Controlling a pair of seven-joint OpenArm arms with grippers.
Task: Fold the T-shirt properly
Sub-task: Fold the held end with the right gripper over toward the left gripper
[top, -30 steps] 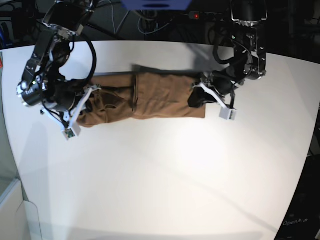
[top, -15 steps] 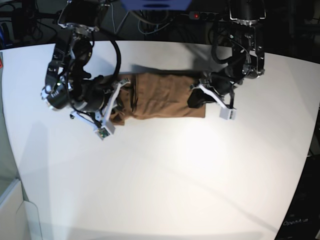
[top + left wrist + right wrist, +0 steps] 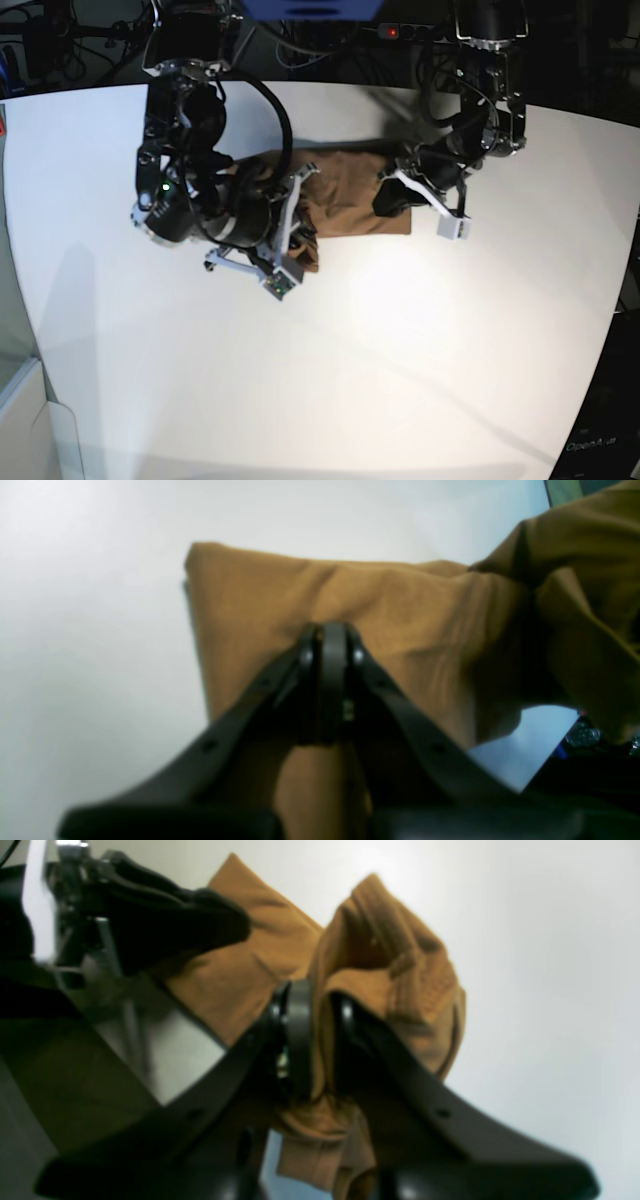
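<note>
Right gripper (image 3: 317,1005) clamped on bunched fold of T-shirt (image 3: 350,195), raised off white table (image 3: 400,360). Left gripper (image 3: 327,640) pinched shut on flat far-right edge. Shirt's long axis runs left-right, far centre. Soft tan knit, creased. Only base view shows whole layout.

T-shirt (image 3: 395,975) bunched in right pincer (image 3: 317,1005)

My two arms are black, with looping black cables and white bracket plates at the wrists. The right gripper (image 3: 320,1005) and the left gripper (image 3: 330,640) have matte black fingers with small screw holes along them.
</note>
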